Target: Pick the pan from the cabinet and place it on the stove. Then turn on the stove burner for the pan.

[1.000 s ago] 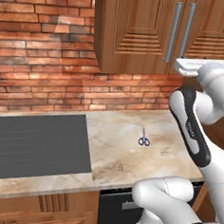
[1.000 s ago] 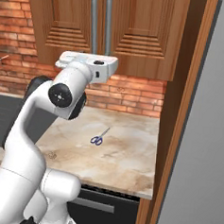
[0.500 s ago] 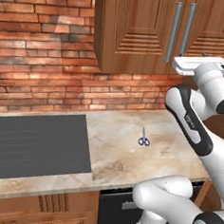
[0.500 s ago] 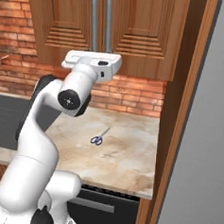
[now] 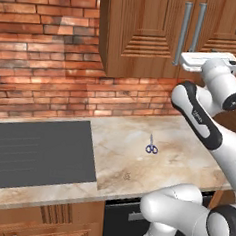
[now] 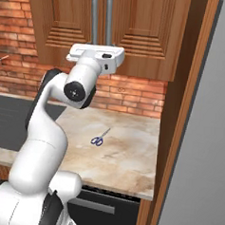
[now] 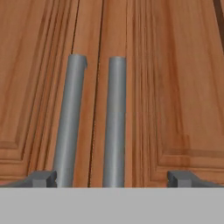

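The claw [image 7: 112, 179], its tips spread wide, faces the closed cabinet [image 7: 175, 87] with both grey bar handles [image 7: 114, 122] straight ahead between its tips, while scissors [image 5: 150, 148] lie on the surface [image 5: 136, 161] far below.

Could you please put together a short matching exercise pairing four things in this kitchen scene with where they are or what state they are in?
Things:
1. scissors
2. cabinet doors
3. gripper
4. stove

Places or states:
A. shut, bar handles side by side
B. jaws open, facing the two bar handles
C. lying on the marble counter
D. left of the counter, nothing on top in these views

Pairs: 1-C, 2-A, 3-B, 4-D
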